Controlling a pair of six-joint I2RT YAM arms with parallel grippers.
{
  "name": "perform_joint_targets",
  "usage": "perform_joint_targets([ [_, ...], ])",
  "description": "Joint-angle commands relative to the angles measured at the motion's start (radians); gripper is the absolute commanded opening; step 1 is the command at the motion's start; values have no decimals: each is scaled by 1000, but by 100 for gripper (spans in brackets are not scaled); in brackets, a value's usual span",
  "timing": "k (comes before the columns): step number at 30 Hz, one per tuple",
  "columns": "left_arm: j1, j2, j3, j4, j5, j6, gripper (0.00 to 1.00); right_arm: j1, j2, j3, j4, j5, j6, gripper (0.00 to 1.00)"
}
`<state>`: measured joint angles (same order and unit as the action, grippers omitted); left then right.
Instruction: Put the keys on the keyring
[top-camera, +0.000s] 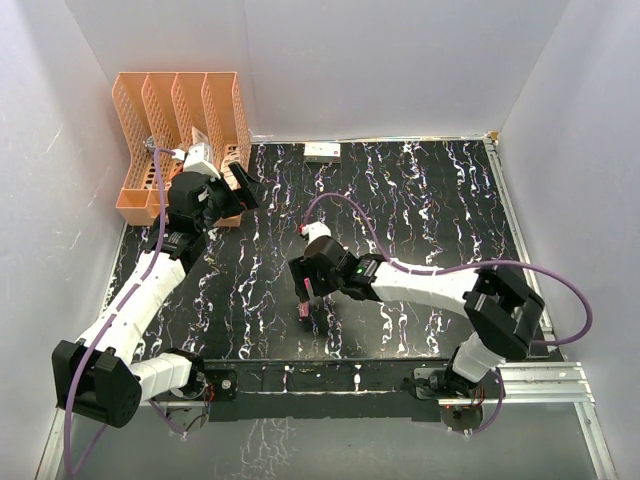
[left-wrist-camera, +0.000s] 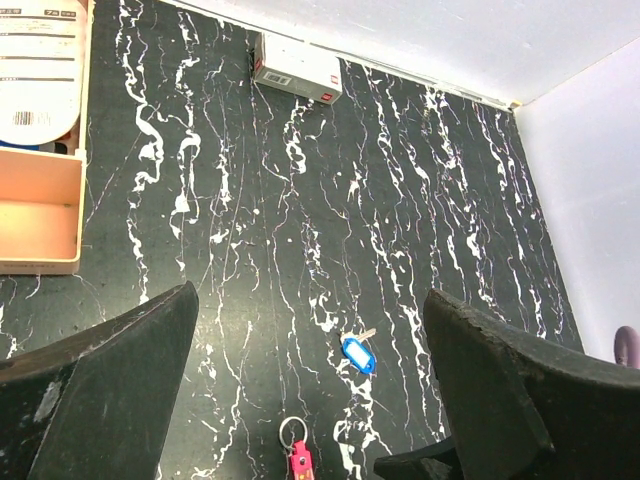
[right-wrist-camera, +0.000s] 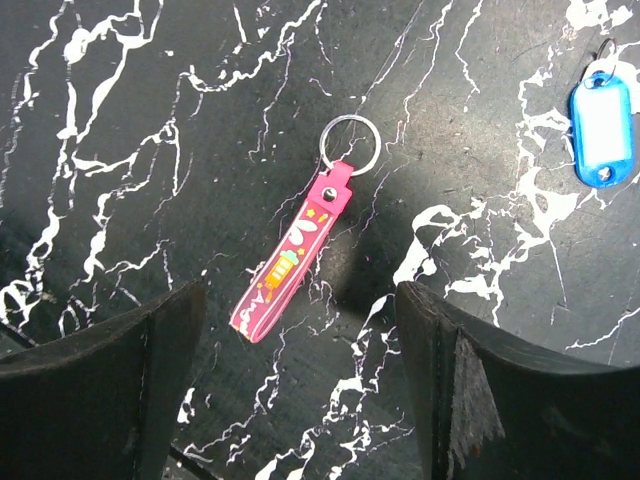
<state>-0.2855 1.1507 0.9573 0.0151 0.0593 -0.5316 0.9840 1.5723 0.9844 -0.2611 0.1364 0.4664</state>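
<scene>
between the spread fingers (right-wrist-camera: 100, 390) of the right hand (right-wrist-camera: 300, 335) lies the keyring (right-wrist-camera: 296, 245), untouched.

Plain white walls (top-camera: 380, 60) enclose a black, white-veined tabletop (top-camera: 430, 210); an orange file rack (top-camera: 180, 110) stands far left, a small white box (top-camera: 322, 151) at the back edge.

You will find no wording clear enough to read. In the left wrist view, at eleven o'clock, a white printed sheet (left-wrist-camera: 35, 70) sits in the pale orange plastic file rack (left-wrist-camera: 40, 215). It carries a barcode and lines of black print, too small to make out. At twelve o'clock, a small white box (left-wrist-camera: 297, 70) by the back wall bears a barcode sticker and a red patch, also illegible. In the right wrist view, at centre, the pink rubbery strap on a metal ring (right-wrist-camera: 290, 255) shows little cartoon figures in white and orange.
</scene>
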Motion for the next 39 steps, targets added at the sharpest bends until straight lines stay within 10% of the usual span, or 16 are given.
perform_joint_targets([
  [1,-3,-7,22,1,-2,15,93,21,61,46,24,68,29,74],
  [18,-1,-33,23,-38,-52,48,95,86,238,122,14,160,60,62],
  [39,-2,-53,-2,-16,-35,55,95,127,165,104,-17,360,5,14],
])
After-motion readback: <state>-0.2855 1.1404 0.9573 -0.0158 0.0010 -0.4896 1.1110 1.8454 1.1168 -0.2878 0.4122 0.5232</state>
